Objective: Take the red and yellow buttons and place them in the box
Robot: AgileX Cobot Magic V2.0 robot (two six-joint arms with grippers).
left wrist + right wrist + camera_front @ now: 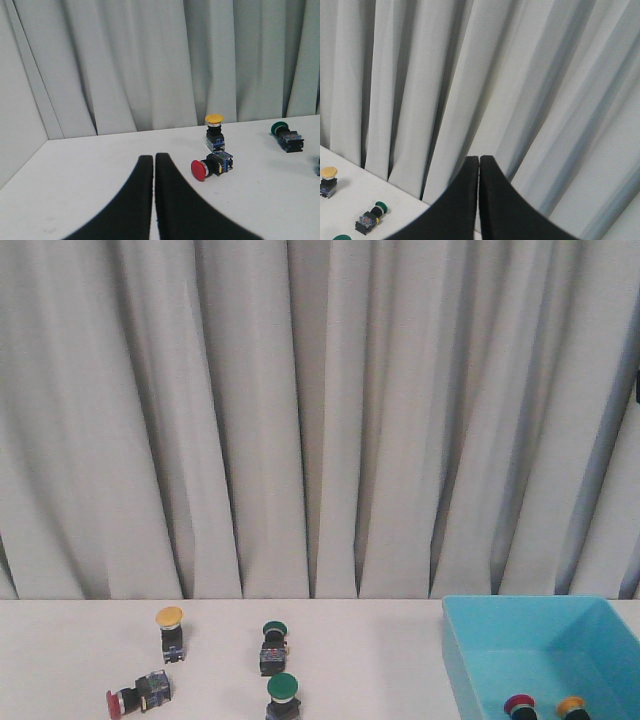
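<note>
We judge the task about half done. In the box (470,650), at the near right of the table (80,640), we already see two caps at the near edge of its floor: a red one (519,705) and a yellow one (571,706). Left to move are the yellow button (170,632), standing upright at the far left, and the red button (137,695), lying on its side just near of it, cap pointing left. The two are close together but apart. The green-capped buttons, one lying on its side at mid-table (274,647) and one upright nearer to us (283,696), stay where they are.

Our left gripper (153,159) has its fingers pressed together with only a thin line between them, holding nothing, and it sits above the bare table short of the red button (211,165). Our right gripper (479,160) is likewise closed and empty, raised with the curtain (520,75) behind it, touching nothing.
</note>
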